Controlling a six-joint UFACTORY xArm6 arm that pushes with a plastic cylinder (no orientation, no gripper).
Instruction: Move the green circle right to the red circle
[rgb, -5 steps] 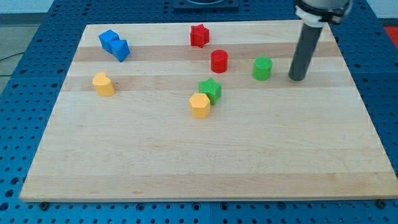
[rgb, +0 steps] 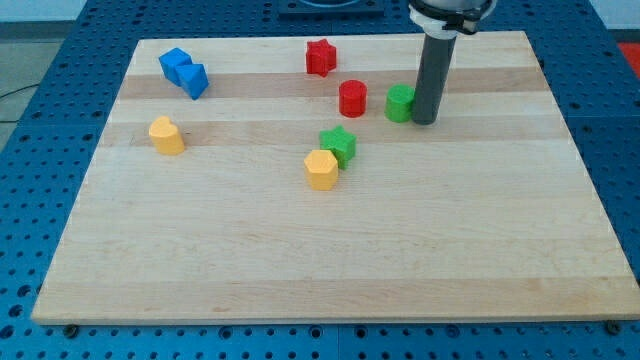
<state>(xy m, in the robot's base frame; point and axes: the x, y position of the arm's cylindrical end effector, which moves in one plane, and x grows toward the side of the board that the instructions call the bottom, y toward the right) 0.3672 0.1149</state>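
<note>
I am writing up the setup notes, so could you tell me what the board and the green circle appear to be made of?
The board looks like pale wood with a smooth matt finish: grain lines and joined planks run lengthwise. The green circle, with my tip against its right side in the view, looks like moulded or printed plastic: even, saturated colour with a soft sheen, though the picture cannot settle which.

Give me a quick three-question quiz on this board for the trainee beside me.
1. True or false: my tip sits against the side of the green circle block facing the view's right.
2. Which block lies nearest the green circle block on the view's left? A) blue block B) red circle block C) yellow block
3. Fill in: the green star block touches a ____ block on the wooden board.

Key:
1. True.
2. B, the red circle block; a small gap separates them.
3. Yellow, at the star's lower left in the view.
</note>
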